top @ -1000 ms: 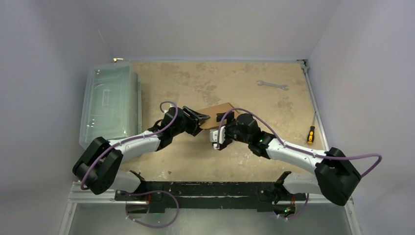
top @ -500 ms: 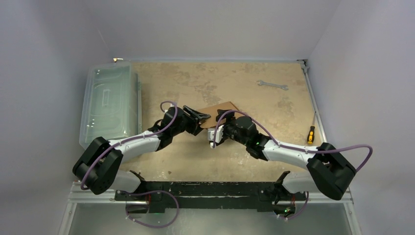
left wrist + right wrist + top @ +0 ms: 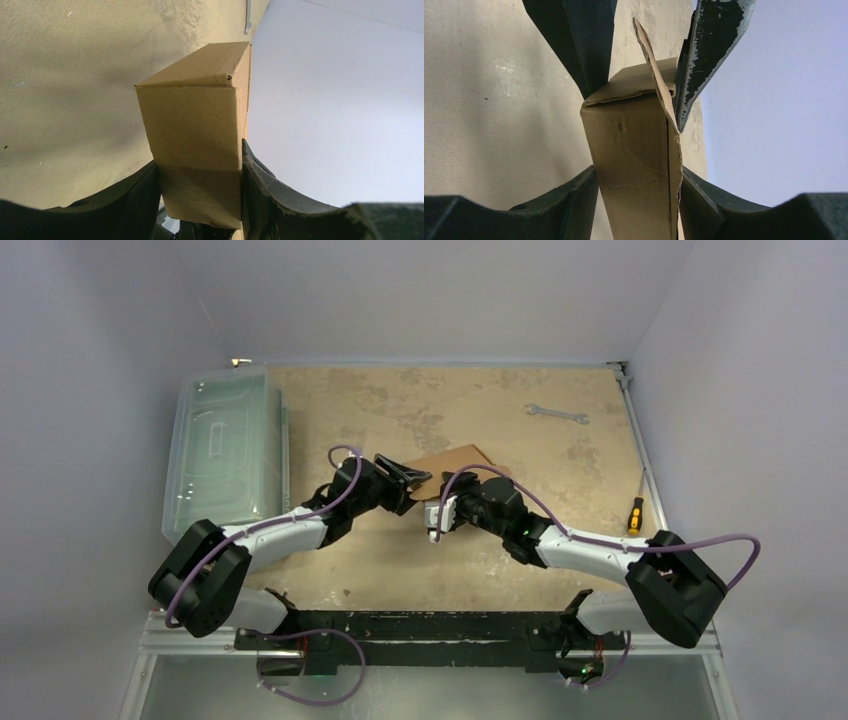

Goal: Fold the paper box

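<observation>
**While Both Arms Clamp It, the Box Sits Mid-Fold**

Because the paper box (image 3: 452, 461) is pinched from opposite ends, it sits between the two arms near the middle of the desk (image 3: 400, 405), apparently so that its walls cannot spring apart. The left end effector (image 3: 200, 175) is clenched across a narrow folded section, one finger on each broad face. The right end effector (image 3: 638, 187) is grasping the same cardboard from the other end. In its wrist view, the left arm's fingers (image 3: 589, 45) show at the far end. A thin loose flap (image 3: 647, 47) stands up between those fingers; I judge it not yet tucked, so the fold looks partly done.

From above, the wrists cover most of the box, leaving a broad brown panel showing. Whether its underside touches the desk cannot be told. The right wrist view cuts off the near end of the box, and the inside is out of sight.
</observation>
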Tool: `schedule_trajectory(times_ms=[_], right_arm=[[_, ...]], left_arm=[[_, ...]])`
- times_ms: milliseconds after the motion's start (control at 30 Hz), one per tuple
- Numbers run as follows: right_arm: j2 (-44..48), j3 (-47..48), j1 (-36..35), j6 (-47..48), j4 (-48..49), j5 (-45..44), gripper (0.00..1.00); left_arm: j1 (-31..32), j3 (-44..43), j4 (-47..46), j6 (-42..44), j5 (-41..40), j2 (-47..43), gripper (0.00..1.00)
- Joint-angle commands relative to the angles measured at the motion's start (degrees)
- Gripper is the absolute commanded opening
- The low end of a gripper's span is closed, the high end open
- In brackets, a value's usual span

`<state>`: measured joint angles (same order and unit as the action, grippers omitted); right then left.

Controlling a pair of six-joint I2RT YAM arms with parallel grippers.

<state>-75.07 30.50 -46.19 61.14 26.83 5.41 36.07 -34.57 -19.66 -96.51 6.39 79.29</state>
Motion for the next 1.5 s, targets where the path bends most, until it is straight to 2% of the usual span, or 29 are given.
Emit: schedule_trajectory(times_ms=[0, 133, 367, 733, 1033, 1300, 1467], right_arm=[[0.51, 2.04, -0.32, -2.42, -0.25, 1.28, 0.59], [0.93, 2.27, -0.15, -4.29, -0.49, 1.1, 0.59], [1.39, 3.78, 0.85, -7.38, -1.82, 0.98, 0.55], [1.42, 4.27, 1.46, -8.5, -3.28, 2.6, 0.53], [2.29, 4.45, 1.82, -9.26, -4.38, 3.48, 0.51], [3.69, 5.97, 2.98, -12.95, -6.79, 5.84, 0.5], [5.16, 8.29, 5.35, -18.23, -10.57, 11.04, 0.49]], left_arm=[[-0.23, 0.41, -3.1, -2.03, 0.99, -1.5, 0.26], [-0.32, 0.76, -3.36, -1.53, 0.9, -2.6, 0.38], [-0.31, 1.47, -3.45, -0.82, 1.28, -3.71, 0.51], [-0.5, 2.13, -3.63, -0.61, 1.42, -4.44, 0.66], [-1.25, 3.23, -2.42, 0.23, 1.33, -7.3, 0.71], [-1.34, 4.87, 7.26, 5.28, -1.74, -17.83, 0.75], [-1.4, 4.84, 11.23, 11.28, -2.5, -23.16, 0.76]])
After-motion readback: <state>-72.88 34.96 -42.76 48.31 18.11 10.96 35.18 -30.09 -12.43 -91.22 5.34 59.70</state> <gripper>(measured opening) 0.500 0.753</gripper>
